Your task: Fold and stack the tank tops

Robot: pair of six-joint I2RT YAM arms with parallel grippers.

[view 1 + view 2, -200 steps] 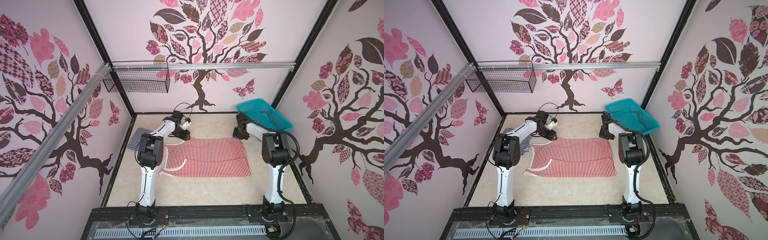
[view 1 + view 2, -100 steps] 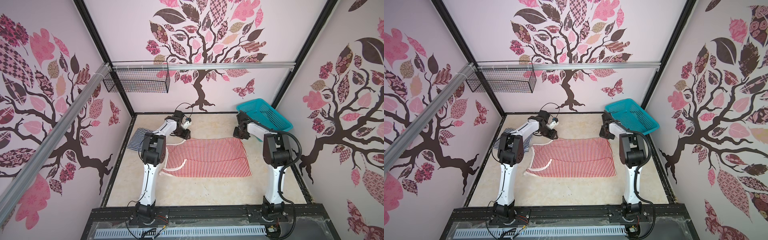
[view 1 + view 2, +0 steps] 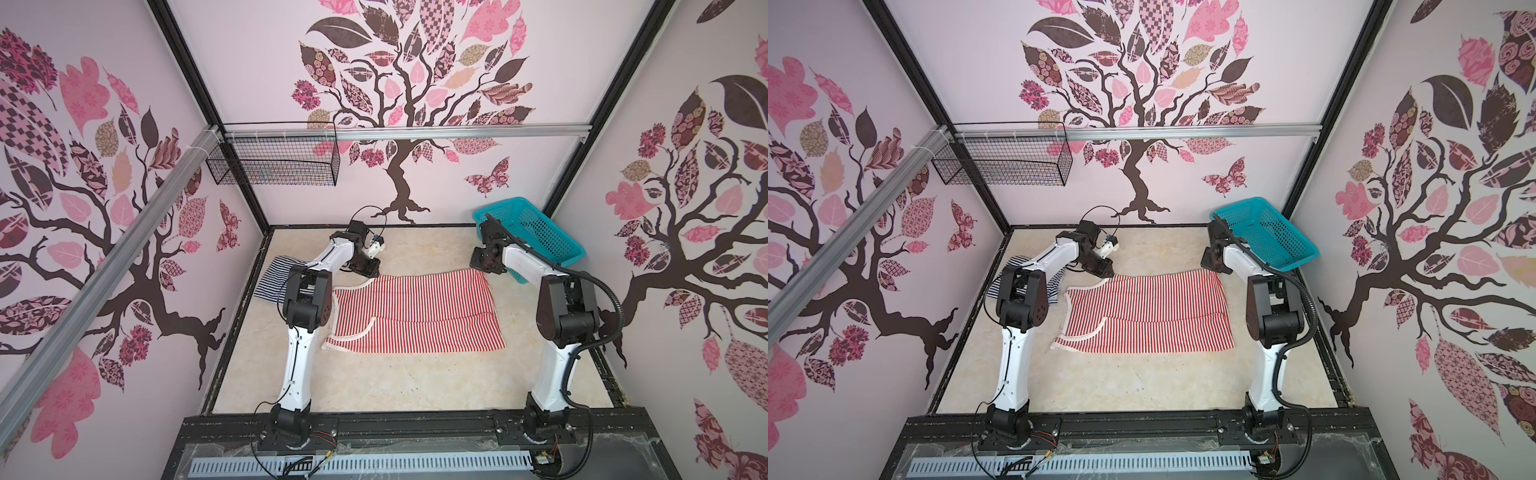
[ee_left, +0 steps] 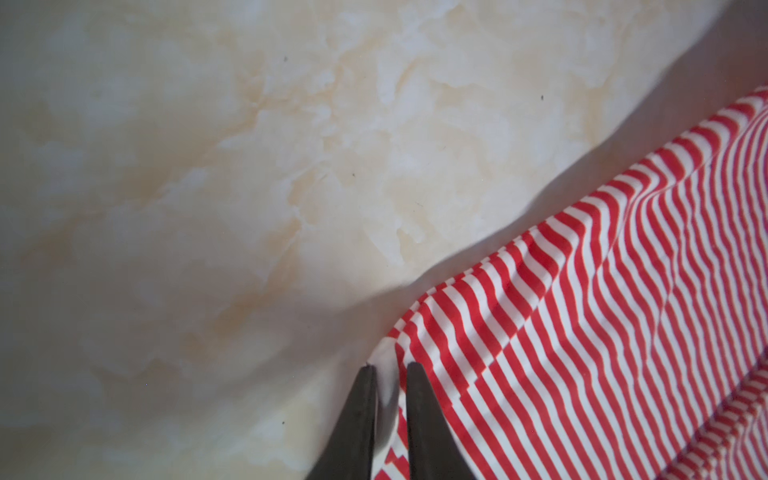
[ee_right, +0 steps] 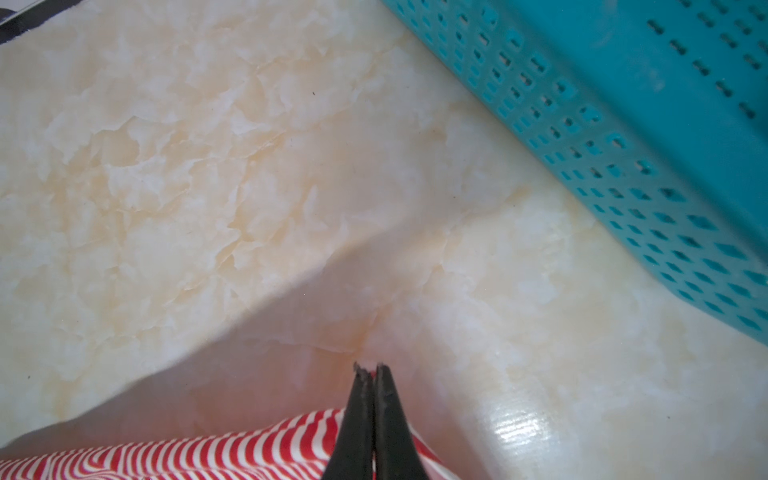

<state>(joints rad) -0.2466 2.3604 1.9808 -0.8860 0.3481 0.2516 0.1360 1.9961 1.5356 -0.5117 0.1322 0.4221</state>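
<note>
— Step?
— Folding the red-and-white striped cloth tank top [image 3: 415, 311], flat mid-frame: left gripper [image 4: 390, 366] pinches its pale edging [image 4: 384, 356], right gripper [image 5: 371, 366] clenched at its corner.
— Next?
— Likely draw both corners toward the lower frame.

right gripper [image 5: 371, 368] pinched shut, tip against tip, clamped on the red-and-white tank top [image 5: 166, 457] back from the tips. striped cloth bunched on both sides of the claw. ahead of the claw, bare cream marbled table [image 5: 208, 166], part shadowed. farther ahead and off to one side, teal mesh basket [image 5: 623, 124], well apart from the claw.
</note>
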